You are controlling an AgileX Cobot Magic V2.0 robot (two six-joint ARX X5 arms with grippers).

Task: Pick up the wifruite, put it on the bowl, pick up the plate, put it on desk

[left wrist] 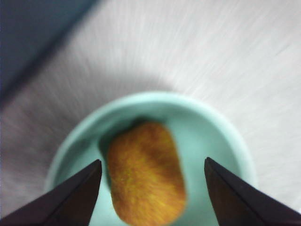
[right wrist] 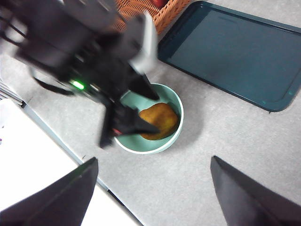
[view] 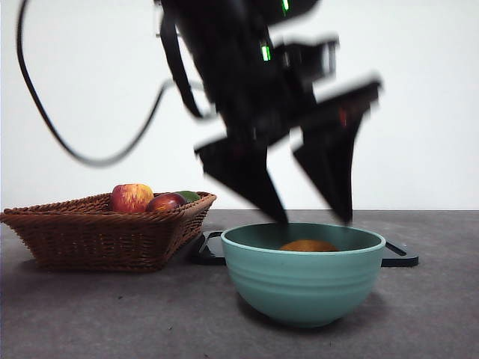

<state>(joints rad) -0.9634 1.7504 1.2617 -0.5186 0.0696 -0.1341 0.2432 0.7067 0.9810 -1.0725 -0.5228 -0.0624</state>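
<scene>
Left pincer, front view: jaws spread, empty, tips just above the bowl rim; wifruite inside bowl; basket beside bowl, dark plate behind bowl.

Left wrist view: wifruite lies free between spread jaws.

Right wrist view: right pincer spread, empty, well apart from bowl; bare tabletop around bowl.

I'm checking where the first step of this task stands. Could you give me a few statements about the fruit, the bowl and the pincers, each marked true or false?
1. The wifruite lies inside the bowl. True.
2. The left pincer is clamped on the wifruite. False: its jaws are spread wide above the bowl, not touching the fruit.
3. The dark tray carries an apple. False: nothing lies on it; the apple sits in the wicker basket.
4. The right pincer is open, away from the bowl. True.
</scene>
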